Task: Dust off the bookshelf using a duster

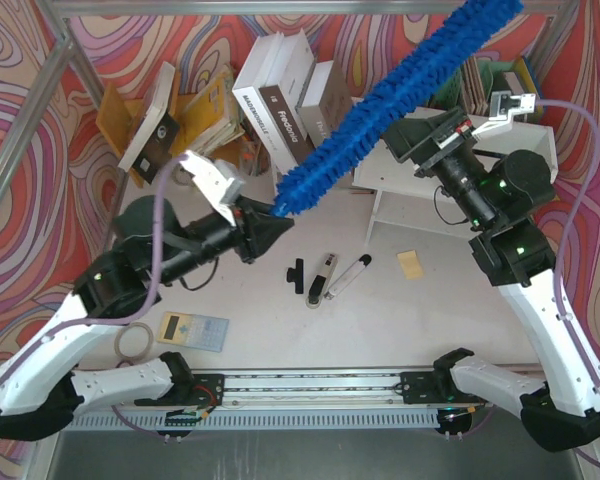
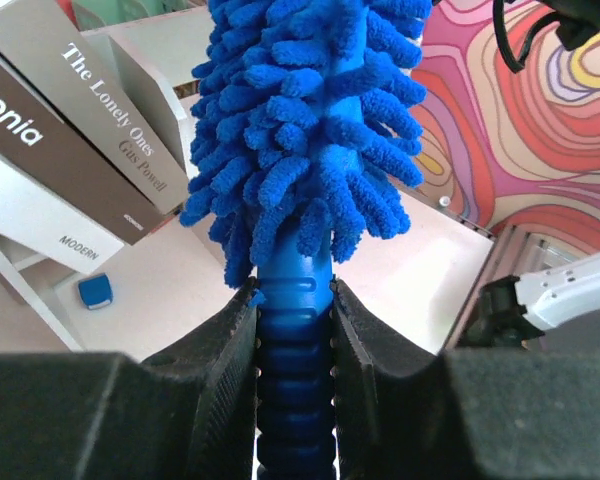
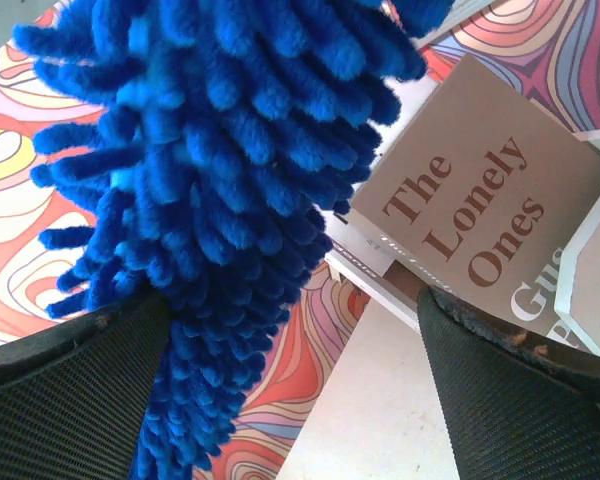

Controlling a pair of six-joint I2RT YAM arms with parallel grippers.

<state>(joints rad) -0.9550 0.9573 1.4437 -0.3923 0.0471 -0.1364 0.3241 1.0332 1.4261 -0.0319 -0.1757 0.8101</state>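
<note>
Swirly walls (image 1: 130,40) ring the table (image 1: 380,320) where my left gripper (image 2: 292,300) clamps the duster (image 1: 390,100), right gripper (image 3: 290,300) spread wide; I'd sweep its fluff slowly across the bookshelf (image 1: 405,205).

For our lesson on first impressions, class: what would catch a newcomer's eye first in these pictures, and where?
The bright blue fluffy duster slants from the middle of the table up to the far right, above the white bookshelf. The left gripper is shut on its handle; the right gripper stands open close to the fluff. Swirly red and pink walls and leaning books fill the back.
</note>
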